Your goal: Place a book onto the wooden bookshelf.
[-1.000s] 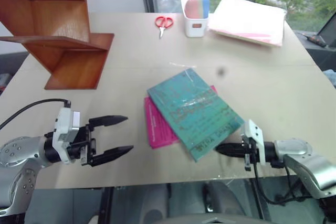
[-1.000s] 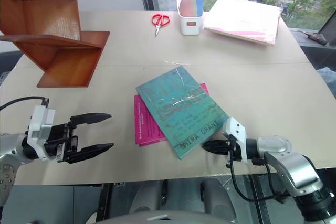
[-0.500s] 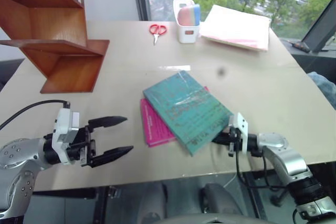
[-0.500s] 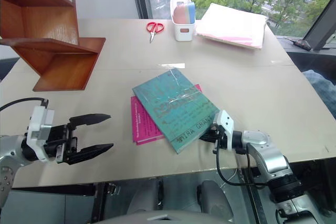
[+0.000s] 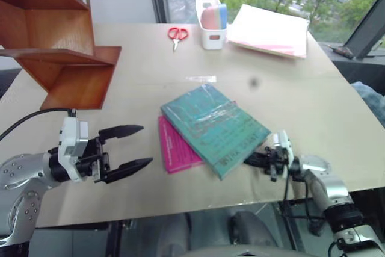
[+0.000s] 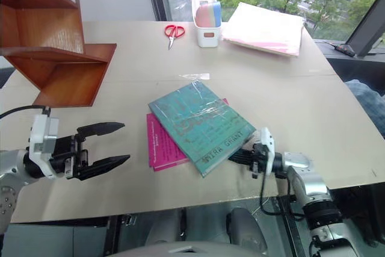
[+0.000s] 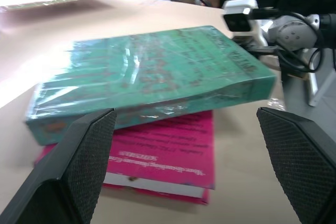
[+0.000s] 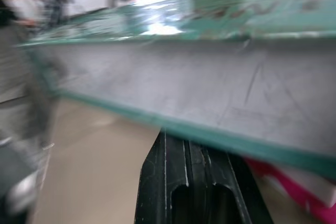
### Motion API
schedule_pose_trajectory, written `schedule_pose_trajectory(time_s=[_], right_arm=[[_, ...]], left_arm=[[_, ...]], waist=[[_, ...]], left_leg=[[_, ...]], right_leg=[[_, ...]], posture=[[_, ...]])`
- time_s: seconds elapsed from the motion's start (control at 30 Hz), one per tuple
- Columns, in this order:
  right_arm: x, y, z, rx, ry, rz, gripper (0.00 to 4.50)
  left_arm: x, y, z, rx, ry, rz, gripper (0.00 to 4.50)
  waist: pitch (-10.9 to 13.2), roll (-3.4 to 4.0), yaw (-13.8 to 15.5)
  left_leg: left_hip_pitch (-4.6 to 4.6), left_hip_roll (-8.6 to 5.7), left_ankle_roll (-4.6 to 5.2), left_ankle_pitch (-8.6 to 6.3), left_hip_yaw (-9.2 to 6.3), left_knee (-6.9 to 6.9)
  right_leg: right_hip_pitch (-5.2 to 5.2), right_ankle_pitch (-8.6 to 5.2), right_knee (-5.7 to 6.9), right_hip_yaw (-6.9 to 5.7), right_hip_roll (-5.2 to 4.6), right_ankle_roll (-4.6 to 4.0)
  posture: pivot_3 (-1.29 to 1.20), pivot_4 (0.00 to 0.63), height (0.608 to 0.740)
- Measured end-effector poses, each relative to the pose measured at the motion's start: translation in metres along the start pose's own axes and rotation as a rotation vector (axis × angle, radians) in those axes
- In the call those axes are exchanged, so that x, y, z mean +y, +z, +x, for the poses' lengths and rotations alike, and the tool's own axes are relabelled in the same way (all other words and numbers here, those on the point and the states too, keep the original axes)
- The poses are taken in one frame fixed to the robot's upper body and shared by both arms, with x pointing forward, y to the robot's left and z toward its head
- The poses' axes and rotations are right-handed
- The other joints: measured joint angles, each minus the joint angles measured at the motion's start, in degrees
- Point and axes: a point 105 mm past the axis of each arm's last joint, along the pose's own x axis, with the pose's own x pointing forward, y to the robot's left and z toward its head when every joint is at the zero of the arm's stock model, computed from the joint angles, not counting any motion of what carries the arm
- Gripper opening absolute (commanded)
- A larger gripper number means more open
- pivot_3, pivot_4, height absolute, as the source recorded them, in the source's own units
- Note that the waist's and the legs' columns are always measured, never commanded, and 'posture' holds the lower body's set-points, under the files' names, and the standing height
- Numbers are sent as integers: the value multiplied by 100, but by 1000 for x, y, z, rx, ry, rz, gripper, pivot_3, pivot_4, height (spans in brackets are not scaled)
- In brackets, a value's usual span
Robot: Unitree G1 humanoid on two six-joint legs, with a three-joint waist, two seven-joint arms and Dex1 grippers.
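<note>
Right gripper [image 6: 236, 156] has its jaws pinched together, tips wedged under the teal book [image 6: 200, 118], probably to pry up that corner. Left gripper [image 5: 139, 146] waits wide open beside it; the book lies across a pink book [image 5: 174, 146] mid-table [image 5: 313, 100], well away from the wooden bookshelf [image 5: 57, 46].

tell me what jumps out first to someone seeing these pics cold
The teal-green book stands out, lying askew across a magenta-pink book near the table's front edge. The right gripper, fingers shut, has its tips at the teal book's near corner, while the left gripper hangs open to the left of the books. The wooden bookshelf stands at the far left.
</note>
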Motion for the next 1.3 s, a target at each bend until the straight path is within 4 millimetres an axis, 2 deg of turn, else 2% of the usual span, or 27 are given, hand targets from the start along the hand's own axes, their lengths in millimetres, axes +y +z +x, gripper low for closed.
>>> schedule_pose_trajectory(time_s=[0.13,0.33,0.43,0.47,0.63,0.87,1.13,1.3], right_arm=[[4,-5,-16,52,35,-32,51],[11,-3,-19,169,59,-75,51],[24,2,-17,221,97,-38,51],[34,6,-15,234,124,-25,51],[46,36,0,224,190,-48,51],[32,75,17,219,175,-84,51],[24,86,57,242,197,-129,51],[26,98,83,224,224,-143,51]], left_arm=[[1,-1,0,-3,12,-1,4500],[1,-1,0,-3,17,-1,4500],[1,-2,0,-1,19,0,4500],[1,-2,-1,0,20,3,4500],[1,-2,-1,-6,22,11,4500],[-1,-5,-2,-4,27,2,4500],[1,-7,-4,-14,61,-2,4500],[3,-8,-4,-13,83,-3,4500]], waist=[[-4,-6,86],[1,-2,92],[27,38,78],[39,57,76],[45,67,32],[48,67,48],[48,66,46],[48,67,40]], left_leg=[[-6,2,2,-18,0,0],[-9,2,2,-19,2,0],[-15,3,1,-20,3,-1],[-23,3,1,-20,3,-3],[-85,7,2,-19,-1,7],[-94,6,2,-19,2,8],[-96,6,2,-19,2,8],[-96,7,2,-19,1,8]], right_leg=[[3,-3,-22,-3,8,6],[2,-4,-29,-2,7,7],[-3,-4,-33,0,8,7],[-7,-4,-33,1,9,7],[-70,9,-20,5,26,29],[-88,9,-19,7,26,29],[-92,10,-15,8,29,30],[-94,9,6,7,31,29]], posture=[[0,150,740],[0,150,740],[0,150,740],[0,150,740],[0,150,740],[0,150,740],[0,150,740],[0,150,740]])
